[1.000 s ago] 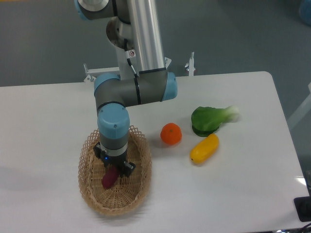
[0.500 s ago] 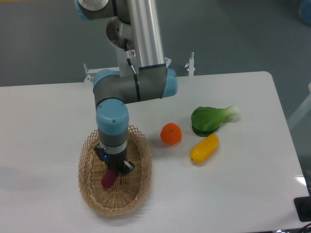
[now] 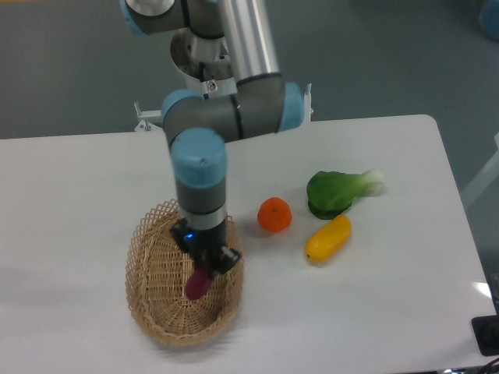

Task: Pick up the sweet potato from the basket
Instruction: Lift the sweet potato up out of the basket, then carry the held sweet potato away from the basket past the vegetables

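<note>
White table (image 3: pixel 93 187) against a grey-blue floor, metal brackets at the far edge.

The UR5e arm (image 3: pixel 234 117) comes down from the top of the view, wrist pointing straight down over the right half of the basket.

Basket (image 3: pixel 152 257): oval tan wicker, lattice rim, sits at the near left of the table. Nothing else visible inside it.

To the right on the bare table, well apart from the basket: a bok choy (image 3: pixel 337 192), a yellow oblong vegetable (image 3: pixel 327 238) just in front of it, and a round orange fruit (image 3: pixel 274 215) between those and the basket.

Gripper (image 3: pixel 207 262): fingers closed on the upper end of the sweet potato (image 3: pixel 197 284). The magenta tuber hangs nose-down from the jaws over the right side of the basket (whether its low tip clears the woven bottom cannot be told from this one angle).

Handling judgement: small and light, likely firm, smooth matte skin, tapered ends. A grip near the taper can let it squirt or pivot; the thick middle is the safer place to take hold. With the hold this close to one end, a lift would likely need to be slow and straight, clear of the lattice rim.
</note>
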